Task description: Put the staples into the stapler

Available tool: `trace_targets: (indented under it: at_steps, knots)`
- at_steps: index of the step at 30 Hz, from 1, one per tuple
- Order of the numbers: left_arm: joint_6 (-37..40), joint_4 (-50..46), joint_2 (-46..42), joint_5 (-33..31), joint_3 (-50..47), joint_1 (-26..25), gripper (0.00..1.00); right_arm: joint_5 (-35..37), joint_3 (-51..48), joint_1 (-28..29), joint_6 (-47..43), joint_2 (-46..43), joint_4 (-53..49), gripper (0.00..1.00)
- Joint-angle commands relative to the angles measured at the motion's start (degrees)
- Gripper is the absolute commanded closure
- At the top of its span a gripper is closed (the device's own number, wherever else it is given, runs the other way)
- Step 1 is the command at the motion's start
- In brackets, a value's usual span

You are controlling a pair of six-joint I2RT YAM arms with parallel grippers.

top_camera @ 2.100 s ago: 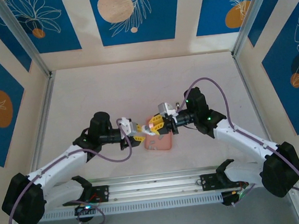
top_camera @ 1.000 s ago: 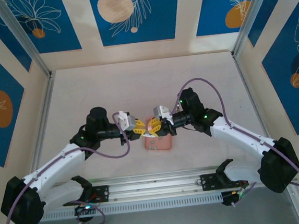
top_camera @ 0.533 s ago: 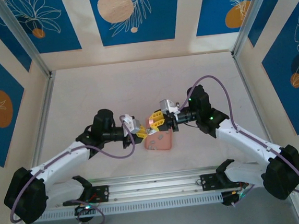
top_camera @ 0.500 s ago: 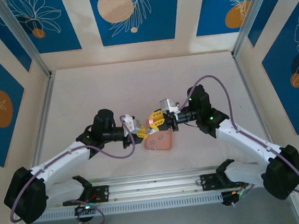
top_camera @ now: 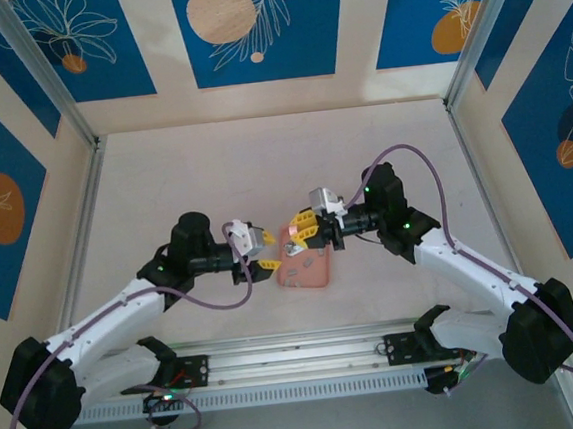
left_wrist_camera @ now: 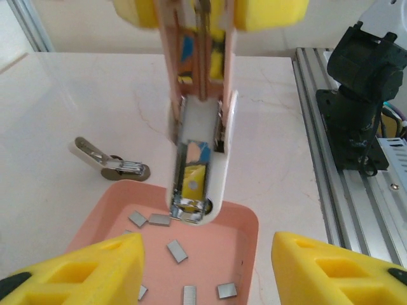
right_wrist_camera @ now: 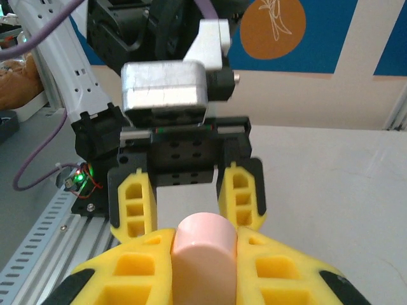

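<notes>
Table [top_camera: 262, 166] pale, bare at back. Tray [left_wrist_camera: 248, 229] near front. Stapler [left_wrist_camera: 198, 165] hanging open, tip over tray, right gripper [right_wrist_camera: 203, 254] clamped tight on it. Left gripper [left_wrist_camera: 206, 249] spread wide, empty. Staples [left_wrist_camera: 178, 250] loose in tray.
</notes>
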Motion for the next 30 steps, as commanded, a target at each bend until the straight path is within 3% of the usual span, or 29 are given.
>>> trace_targets:
  at_steps: [1, 17, 30]
  knots:
    - [-1.56, -2.88, 0.05, -2.46, 2.26, -0.45, 0.44, 0.46, -0.06, 1.14, -2.75, -0.54, -3.40, 0.98]
    - [-1.30, -5.13, 7.06, 0.38, 9.51, -4.42, 0.37, -0.57, 0.40, 3.39, -1.22, 2.61, -0.06, 0.98]
    - [-1.85, -2.61, 8.88, 1.65, 9.99, -5.79, 0.49, -0.92, 0.40, 3.62, -0.22, 3.60, 1.81, 0.98]
